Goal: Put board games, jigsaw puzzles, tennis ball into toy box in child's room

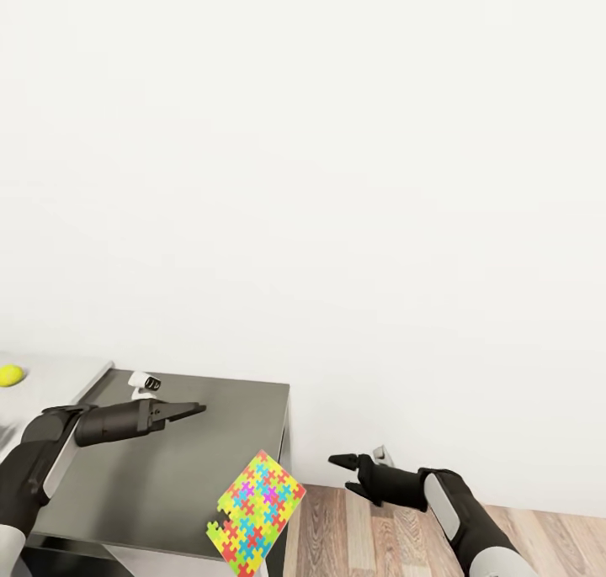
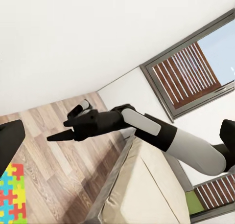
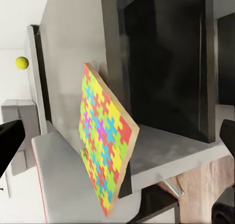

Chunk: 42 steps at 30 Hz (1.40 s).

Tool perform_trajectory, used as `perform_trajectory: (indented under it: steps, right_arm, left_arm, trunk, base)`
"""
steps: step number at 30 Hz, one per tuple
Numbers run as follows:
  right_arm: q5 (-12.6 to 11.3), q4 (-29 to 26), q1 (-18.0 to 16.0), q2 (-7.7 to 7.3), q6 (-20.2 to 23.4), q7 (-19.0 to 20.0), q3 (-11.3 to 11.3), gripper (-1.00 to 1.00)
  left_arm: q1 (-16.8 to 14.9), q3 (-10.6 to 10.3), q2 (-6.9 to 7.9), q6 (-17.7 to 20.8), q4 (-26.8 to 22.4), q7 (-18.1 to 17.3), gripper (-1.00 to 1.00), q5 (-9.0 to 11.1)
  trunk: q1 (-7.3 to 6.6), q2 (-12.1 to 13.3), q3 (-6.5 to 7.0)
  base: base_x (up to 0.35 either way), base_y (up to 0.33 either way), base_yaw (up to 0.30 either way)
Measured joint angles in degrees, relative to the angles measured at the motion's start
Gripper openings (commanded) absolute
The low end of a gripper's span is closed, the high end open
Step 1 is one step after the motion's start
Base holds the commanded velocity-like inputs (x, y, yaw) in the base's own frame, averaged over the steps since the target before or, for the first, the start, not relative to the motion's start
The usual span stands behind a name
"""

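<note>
The dark grey lower section of the table (image 1: 210,442) stands against a plain white wall (image 1: 337,182), with wood-plank floor (image 1: 370,535) beside it. A jigsaw puzzle (image 1: 257,512) tilts over the section's front corner, and the tennis ball (image 1: 10,376) lies on the paler top. The left gripper (image 1: 189,410) hovers above the dark section with its jaws wide open; the right gripper (image 1: 341,461) hangs over the floor, jaw state unclear.

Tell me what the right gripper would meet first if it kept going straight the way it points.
Probably the jigsaw puzzle, which stands tilted at the edge of the dark table straight ahead of the right gripper. Depth is hard to judge.
</note>
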Motion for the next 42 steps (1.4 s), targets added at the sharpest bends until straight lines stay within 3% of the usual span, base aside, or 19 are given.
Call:
perform_trajectory:
  steps: [3, 10, 17, 42]
  right_arm:
    - [-0.01, 0.00, -0.53, 0.00, -0.02, 0.00, 3.45, 1.00]
    - [-0.05, 0.00, -0.79, 0.00, -0.06, 0.07, 5.73, 1.00]
    - [-0.06, -0.01, -0.83, 0.06, 0.00, 0.13, 6.19, 1.00]
    - [0.00, 0.00, -0.84, 0.14, 0.02, 0.53, 6.45, 1.00]
  left_arm:
    - [-0.03, -0.01, -0.01, 0.00, 0.00, 0.00, 1.00, 0.00]
    - [0.01, -0.01, -0.02, 0.00, 0.00, 0.00, 1.00, 0.00]
    - [-0.01, -0.01, -0.02, 0.00, 0.00, 0.00, 1.00, 0.00]
    - [0.02, -0.01, -0.02, 0.00, -0.01, 0.00, 1.00, -0.04]
  trunk:
    - [0.66, -1.20, -0.54]
    - [2.20, -4.02, -1.80]
    - [3.74, -6.83, -3.06]
    - [3.75, -6.84, -3.06]
  base:
    - [0.000, 0.000, 0.000]
    - [0.000, 0.000, 0.000]
    - [0.000, 0.000, 0.000]
    - [-0.008, 0.052, 0.000]
